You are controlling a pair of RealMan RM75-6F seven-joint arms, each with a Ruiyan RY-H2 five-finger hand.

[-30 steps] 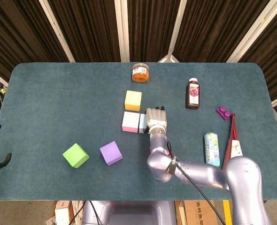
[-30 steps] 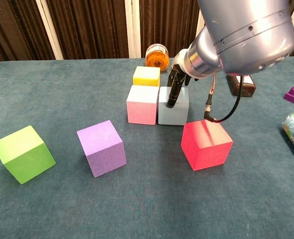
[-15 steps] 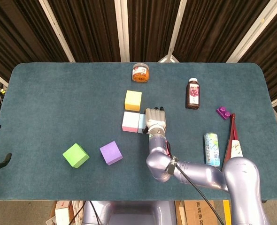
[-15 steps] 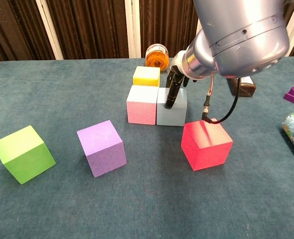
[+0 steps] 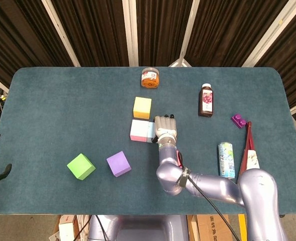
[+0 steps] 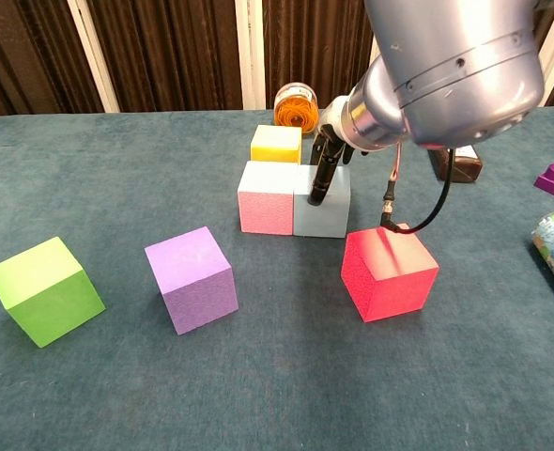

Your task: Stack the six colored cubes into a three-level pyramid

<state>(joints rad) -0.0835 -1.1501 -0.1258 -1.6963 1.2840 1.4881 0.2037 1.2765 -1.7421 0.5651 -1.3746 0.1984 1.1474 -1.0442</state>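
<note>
Pink cube (image 6: 268,198) and light blue cube (image 6: 322,202) stand side by side, touching, with the yellow cube (image 6: 276,144) just behind the pink one. My right hand (image 6: 327,167) reaches down from above with straight fingers that rest on the light blue cube's top and grip nothing. In the head view this hand (image 5: 166,128) covers most of the light blue cube (image 5: 151,131). The red cube (image 6: 388,272) sits in front of it, hidden under my arm in the head view. Purple cube (image 6: 192,278) and green cube (image 6: 44,289) lie apart at the front left.
An orange-lidded jar (image 5: 150,78) stands behind the yellow cube. A dark bottle (image 5: 206,100), a purple brick (image 5: 238,120), a lying can (image 5: 226,159) and a red tool (image 5: 248,148) occupy the right side of the teal table (image 5: 62,110).
The light blue cube has slid left under my right hand, closing the gap to the pink cube. The other cubes have not moved.
</note>
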